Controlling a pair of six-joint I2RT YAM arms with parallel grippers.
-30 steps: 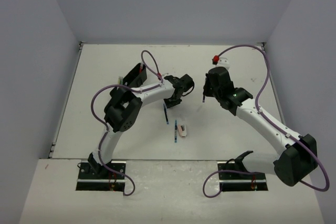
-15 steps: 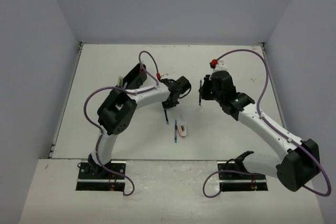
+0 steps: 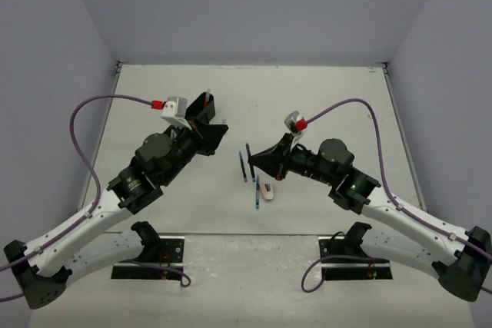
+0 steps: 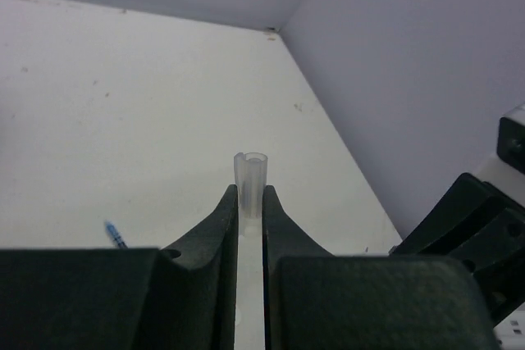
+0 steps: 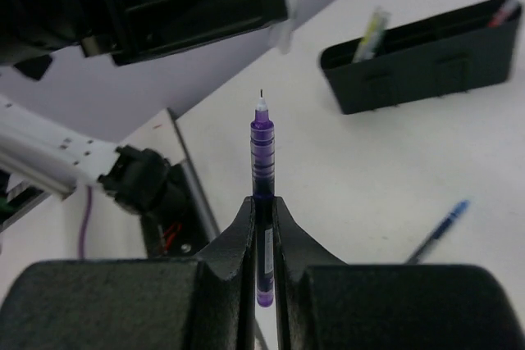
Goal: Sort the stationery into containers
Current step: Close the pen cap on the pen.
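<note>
A purple pen (image 5: 262, 153) is clamped in the right hand (image 5: 262, 205) (nib pointing out past the fingertips), held near the pinkish eraser (image 3: 266, 190). 2 blue pens (image 3: 256, 197) lie on the desk (image 3: 330, 97) just left of the eraser. Well left of it, the raised left hand (image 4: 249, 194) pinches a translucent cap (image 4: 250, 171).

Translucent plastic cap (image 4: 250, 178), glossy pen (image 5: 262, 153), matt blk tray (image 5: 410, 71)
</note>
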